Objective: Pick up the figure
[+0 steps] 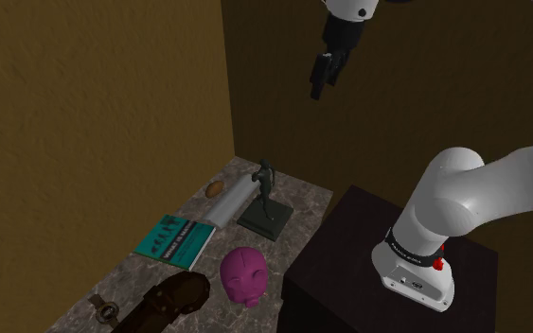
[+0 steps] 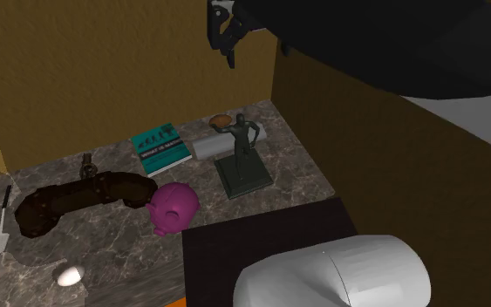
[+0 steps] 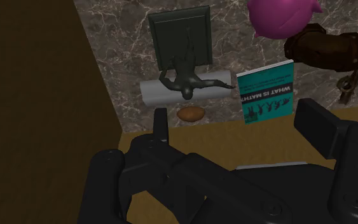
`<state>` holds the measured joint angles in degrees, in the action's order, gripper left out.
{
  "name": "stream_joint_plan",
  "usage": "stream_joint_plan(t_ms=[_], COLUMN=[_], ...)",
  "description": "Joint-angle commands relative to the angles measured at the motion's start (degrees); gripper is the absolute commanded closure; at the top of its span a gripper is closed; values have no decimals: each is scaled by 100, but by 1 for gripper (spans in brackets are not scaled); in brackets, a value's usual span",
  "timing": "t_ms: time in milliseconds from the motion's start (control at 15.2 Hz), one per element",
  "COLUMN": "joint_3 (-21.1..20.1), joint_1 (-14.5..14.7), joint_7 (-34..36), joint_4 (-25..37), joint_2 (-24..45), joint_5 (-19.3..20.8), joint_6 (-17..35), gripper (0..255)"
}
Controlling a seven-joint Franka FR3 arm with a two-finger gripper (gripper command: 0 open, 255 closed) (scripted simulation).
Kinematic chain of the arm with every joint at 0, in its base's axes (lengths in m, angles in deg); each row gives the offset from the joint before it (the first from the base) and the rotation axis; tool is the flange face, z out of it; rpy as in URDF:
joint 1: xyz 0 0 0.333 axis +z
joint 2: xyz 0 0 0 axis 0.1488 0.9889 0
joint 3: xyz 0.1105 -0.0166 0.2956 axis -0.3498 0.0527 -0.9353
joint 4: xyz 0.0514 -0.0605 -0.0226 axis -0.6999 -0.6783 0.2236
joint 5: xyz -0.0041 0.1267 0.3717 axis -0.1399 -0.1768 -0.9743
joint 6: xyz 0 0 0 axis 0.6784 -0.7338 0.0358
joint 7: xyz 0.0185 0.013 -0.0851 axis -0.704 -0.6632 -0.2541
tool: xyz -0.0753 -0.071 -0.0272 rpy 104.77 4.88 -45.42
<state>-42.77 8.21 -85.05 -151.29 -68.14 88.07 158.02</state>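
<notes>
The figure [image 1: 266,185] looks stiff, dense and smooth; best pinched across its slim torso; the gripper [image 1: 318,88] hangs above, 2 fingers wide apart.

The teal book [image 3: 266,92] reads "WHAT IS MATH?" on its cover; its smaller print cannot be made out.

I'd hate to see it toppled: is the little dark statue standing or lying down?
Upright: the figure stands on its flat base on the counter.
</notes>
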Motion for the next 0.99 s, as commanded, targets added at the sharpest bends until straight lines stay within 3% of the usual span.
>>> stream_joint_plan(t_ms=[0, 924], joint_3=[0, 270], joint_1=[0, 79], joint_7=[0, -720], joint_4=[0, -8], joint_2=[0, 2648], joint_5=[0, -14], joint_6=[0, 1756], gripper=[0, 0])
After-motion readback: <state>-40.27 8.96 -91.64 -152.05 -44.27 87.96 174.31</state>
